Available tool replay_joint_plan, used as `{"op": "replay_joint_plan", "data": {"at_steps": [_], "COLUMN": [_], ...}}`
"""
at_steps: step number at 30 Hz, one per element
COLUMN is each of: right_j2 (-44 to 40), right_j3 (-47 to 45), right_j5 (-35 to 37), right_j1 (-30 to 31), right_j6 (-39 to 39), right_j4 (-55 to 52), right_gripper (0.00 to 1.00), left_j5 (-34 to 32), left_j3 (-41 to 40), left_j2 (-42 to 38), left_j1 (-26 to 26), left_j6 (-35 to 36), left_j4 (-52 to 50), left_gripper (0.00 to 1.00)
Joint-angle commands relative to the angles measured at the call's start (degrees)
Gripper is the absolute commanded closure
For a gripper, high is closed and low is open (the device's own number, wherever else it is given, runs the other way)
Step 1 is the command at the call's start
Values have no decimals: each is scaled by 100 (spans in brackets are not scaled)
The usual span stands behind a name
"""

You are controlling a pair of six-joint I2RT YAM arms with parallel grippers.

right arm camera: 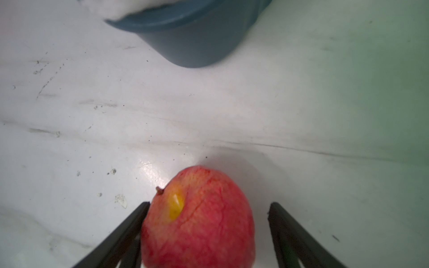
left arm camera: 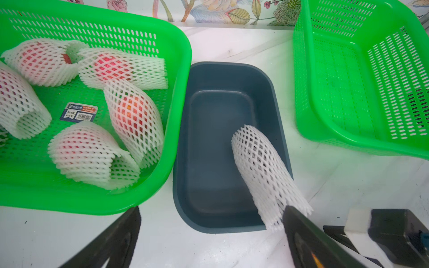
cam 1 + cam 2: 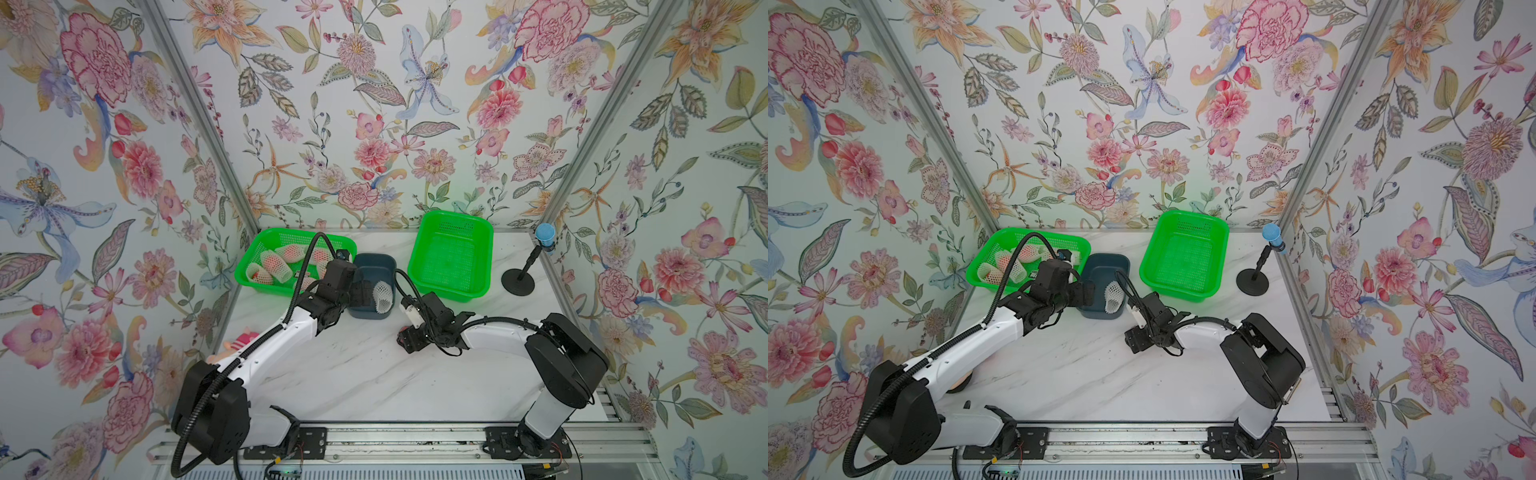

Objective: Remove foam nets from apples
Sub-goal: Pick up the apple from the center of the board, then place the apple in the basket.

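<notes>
A bare red apple [image 1: 199, 220] with a yellow patch rests on the white table between the fingers of my right gripper [image 1: 209, 205]. One finger touches it, the other stands a gap away, so the gripper is open. In a top view only a red edge of the apple [image 3: 402, 331] shows under that gripper [image 3: 405, 337]. An empty foam net [image 2: 262, 167] leans in the dark blue bin [image 2: 232, 64], its end over the rim beside one finger of my open left gripper [image 2: 212, 208]. Several netted apples [image 2: 134, 113] lie in the left green basket [image 2: 181, 69].
An empty green basket [image 3: 446, 291] stands at the back right. Right of it is a black stand [image 3: 518, 281] with a blue ball on top. A pink striped plush toy [image 3: 243, 343] lies by the left arm.
</notes>
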Motion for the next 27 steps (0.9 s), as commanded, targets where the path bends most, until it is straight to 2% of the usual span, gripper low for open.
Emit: {"op": "replay_joint_plan", "data": {"at_steps": [1, 4, 9, 14, 19, 27], "right_j2": [-100, -271, -766, -1295, -1672, -1578], "right_j3": [83, 62, 96, 265, 416, 1121], "right_j5": [67, 81, 28, -205, -628, -1032], "right_j1": [60, 71, 13, -301, -1128, -2361], "right_j6": [-54, -96, -225, -370, -437, -576], "right_j4": [-273, -426, -637, -937, -993, -1259], "right_gripper": [28, 35, 39, 44, 45, 43], "left_j5": [76, 141, 233, 789, 1242, 1362], "left_j3": [-159, -224, -320, -401, -397, -124], "left_j2": [-175, -230, -317, -302, -108, 474], "left_j1": [90, 109, 114, 108, 100, 9], "left_j6": [107, 137, 220, 446, 460, 473], "left_j4": [-114, -91, -38, 101, 324, 382], "left_gripper": [1, 1, 1, 1, 1, 4]}}
